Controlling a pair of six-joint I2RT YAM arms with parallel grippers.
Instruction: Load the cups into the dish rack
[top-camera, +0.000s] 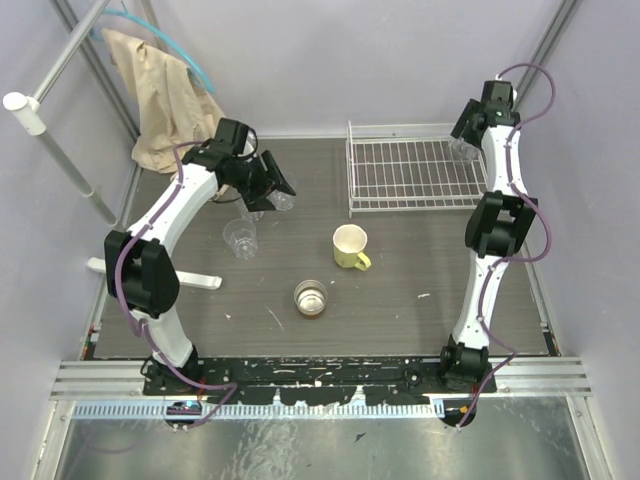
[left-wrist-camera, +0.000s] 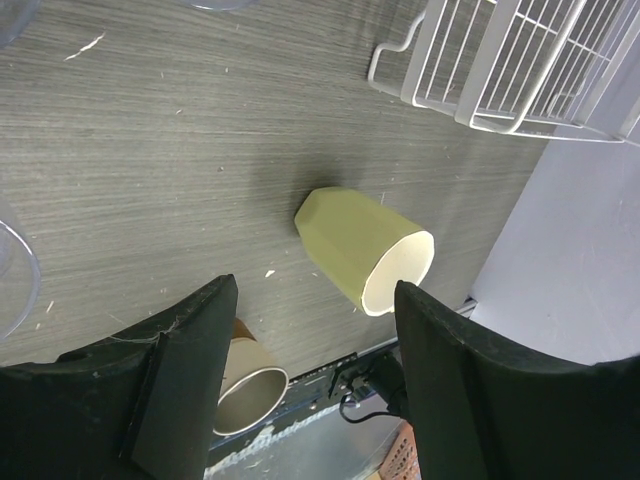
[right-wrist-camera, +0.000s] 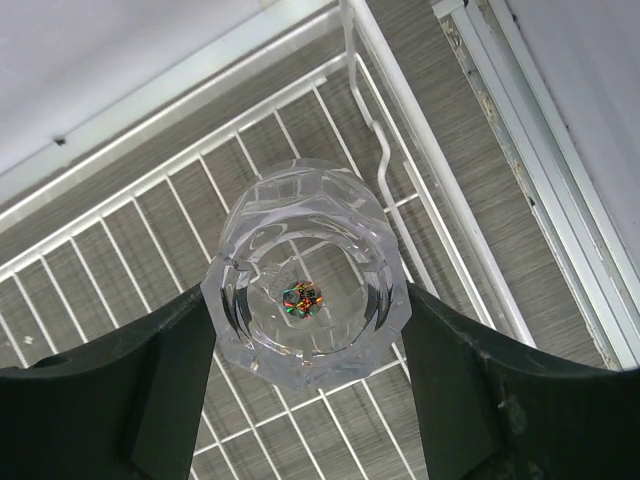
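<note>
I was at the placing step: my right pincer (right-wrist-camera: 307, 300) pinched a clear faceted tumbler (right-wrist-camera: 300, 215) by its sides and held it over the far right corner of the dish rack (top-camera: 415, 170), not set down yet as far as I could judge. The next move, I reckoned, called for a straight descent until the glass rested on the wires, then spreading the fingers (slowly, since faceted glass slips). My left pincer (left-wrist-camera: 315, 300) hung spread and empty above the table (left-wrist-camera: 150, 150), near a second tumbler (top-camera: 240, 237). The yellow mug (top-camera: 350, 246) and the metal cup (top-camera: 311, 297) stood on the table, outside the rack. I could read no brand, label or writing anywhere.
</note>
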